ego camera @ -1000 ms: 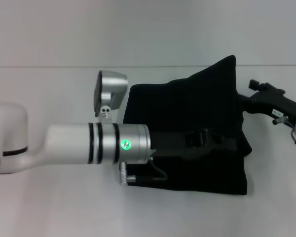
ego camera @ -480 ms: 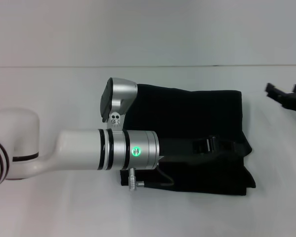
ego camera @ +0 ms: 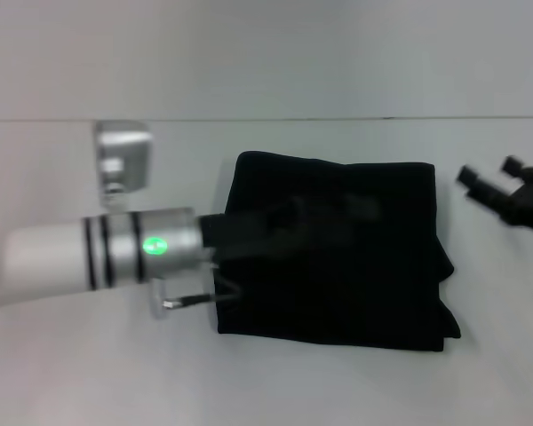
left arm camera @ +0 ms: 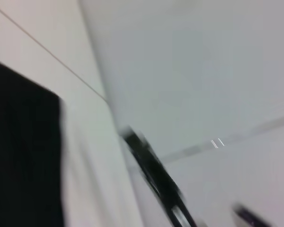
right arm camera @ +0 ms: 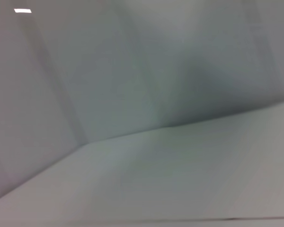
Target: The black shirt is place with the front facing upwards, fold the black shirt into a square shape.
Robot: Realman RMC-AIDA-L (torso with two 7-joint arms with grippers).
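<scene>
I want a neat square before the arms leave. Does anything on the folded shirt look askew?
Mostly tidy: the black shirt lies folded as a near-square on the table. Its right edge is uneven, with cloth bulging out near the lower right corner. The left gripper is over the shirt; the right gripper is off to its right.

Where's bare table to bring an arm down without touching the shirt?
Bare table runs along the near edge below the black shirt, and behind it up to the wall. The strip between the shirt's right edge and the right gripper is narrow. The left side is crowded: the left gripper and its arm lie over the shirt.
</scene>
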